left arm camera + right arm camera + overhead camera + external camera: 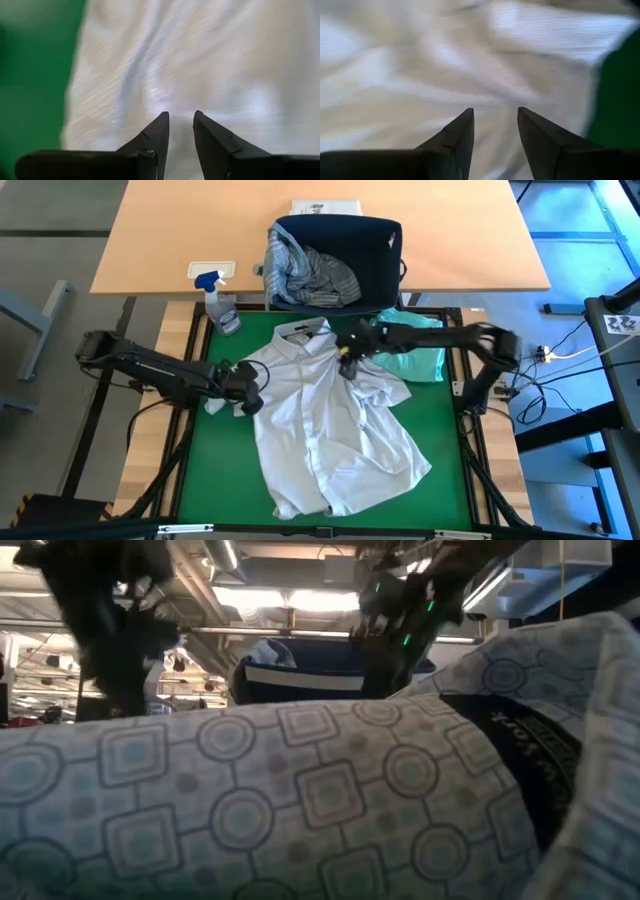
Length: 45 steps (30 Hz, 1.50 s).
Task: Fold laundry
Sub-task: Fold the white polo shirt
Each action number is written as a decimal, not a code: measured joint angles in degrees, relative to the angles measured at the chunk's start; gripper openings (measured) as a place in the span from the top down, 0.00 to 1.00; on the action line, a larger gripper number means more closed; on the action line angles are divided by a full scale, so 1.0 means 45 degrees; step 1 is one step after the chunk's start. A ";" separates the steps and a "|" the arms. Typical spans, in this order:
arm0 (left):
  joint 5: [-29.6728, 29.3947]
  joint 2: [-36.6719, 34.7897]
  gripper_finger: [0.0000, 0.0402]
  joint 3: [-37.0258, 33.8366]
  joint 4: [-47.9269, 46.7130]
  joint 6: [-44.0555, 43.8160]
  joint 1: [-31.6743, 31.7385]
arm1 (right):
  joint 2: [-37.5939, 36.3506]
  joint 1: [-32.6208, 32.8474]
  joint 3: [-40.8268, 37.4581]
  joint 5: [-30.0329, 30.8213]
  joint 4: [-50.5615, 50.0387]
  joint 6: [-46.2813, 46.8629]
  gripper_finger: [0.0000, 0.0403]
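From above, a pale shirt [330, 430] lies spread across the centre of the green mat [440, 450], with the left gripper [250, 388] at its left edge and the right gripper [347, 360] near its collar. Both wrist views show fingers [155, 135] slightly parted over the cloth, nothing visibly between them. The overhead view shows the basket [385, 240] of clothes and the mint garment [415, 360] at upper right.
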 joint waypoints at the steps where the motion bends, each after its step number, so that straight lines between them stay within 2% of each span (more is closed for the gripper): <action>1: 0.0182 -0.0091 0.79 0.0374 0.0155 -0.0020 -0.0169 | -0.0447 0.0171 0.0015 -0.0523 -0.0583 -0.0043 0.63; 4: 0.0829 -0.0148 0.79 0.1127 0.1049 -0.0234 -0.0874 | -0.1687 0.1101 0.0015 -0.1431 -0.2597 -0.0333 0.63; 7: 0.1437 0.0026 0.79 0.1209 0.3174 -0.0926 -0.1867 | -0.2675 0.2471 -0.0305 -0.1593 -0.3860 -0.0677 0.63; 9: 0.1420 0.0443 0.79 0.1018 0.4767 -0.1752 -0.2574 | -0.3219 0.3459 -0.1158 -0.1605 -0.3826 -0.0620 0.63; 12: 0.1467 0.1581 0.79 0.0898 0.5878 -0.3103 -0.3631 | -0.3884 0.4870 -0.2945 -0.1593 -0.3078 0.0004 0.63; 17: 0.2447 0.4115 0.79 0.1056 0.7465 -0.5180 -0.5258 | -0.4631 0.6714 -0.5807 -0.1270 -0.1328 0.2280 0.63; 20: 0.3174 0.5506 0.79 0.1589 0.7523 -0.5898 -0.5969 | -0.4721 0.7464 -0.6690 -0.0824 -0.0287 0.3042 0.63; 23: 0.4024 0.6610 0.79 0.1931 0.7460 -0.6413 -0.6424 | -0.4658 0.7856 -0.7218 0.0700 0.0111 0.3041 0.63; 25: 0.5167 0.6915 0.79 0.2182 0.7020 -0.6769 -0.6547 | -0.4605 0.7847 -0.7498 0.1508 -0.0222 0.3016 0.63; 28: 0.6678 0.6869 0.79 0.2510 0.5180 -0.7224 -0.6803 | -0.4653 0.7838 -0.7582 0.1676 -0.1367 0.3010 0.63; 30: 0.7149 0.6469 0.79 0.2795 0.3628 -0.7456 -0.7020 | -0.4738 0.7843 -0.7556 0.1665 -0.2145 0.2926 0.63; 33: 0.6681 0.5716 0.79 0.3488 0.1362 -0.7740 -0.7064 | -0.4934 0.7843 -0.7400 0.1531 -0.2382 0.2828 0.63; 35: 0.5932 0.5039 0.79 0.4219 0.0993 -0.7930 -0.7048 | -0.5011 0.7838 -0.7175 0.1708 -0.2293 0.2726 0.63; 41: 0.4205 0.4360 0.79 0.5305 0.1550 -0.9036 -0.7423 | -0.5255 0.7843 -0.6354 0.1980 -0.0807 0.2022 0.63; 45: 0.4172 0.4683 0.79 0.5308 0.2426 -1.0576 -0.8180 | -0.5270 0.7843 -0.6284 0.1983 -0.0108 0.2005 0.63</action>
